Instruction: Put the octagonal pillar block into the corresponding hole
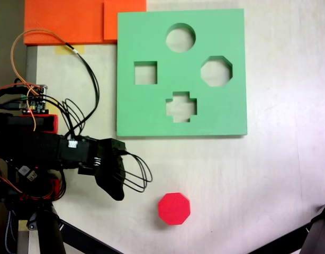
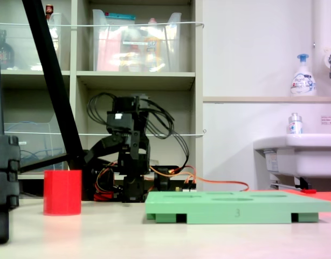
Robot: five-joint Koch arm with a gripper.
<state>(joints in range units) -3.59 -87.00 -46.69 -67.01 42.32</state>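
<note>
In a fixed view from above, the octagonal pillar block (image 1: 174,208) stood upright on the pale table (image 1: 268,185), just beyond and slightly below the tip of the gripper (image 1: 116,191), apart from it and untouched. The corresponding hole (image 1: 216,71) lay well away from the gripper, up and to the right, in the right part of the green board (image 1: 152,114), beside round, square and cross cutouts. Whether the jaws were spread or pressed together I cannot tell; the dark gripper pointed down, holding nothing.
</note>
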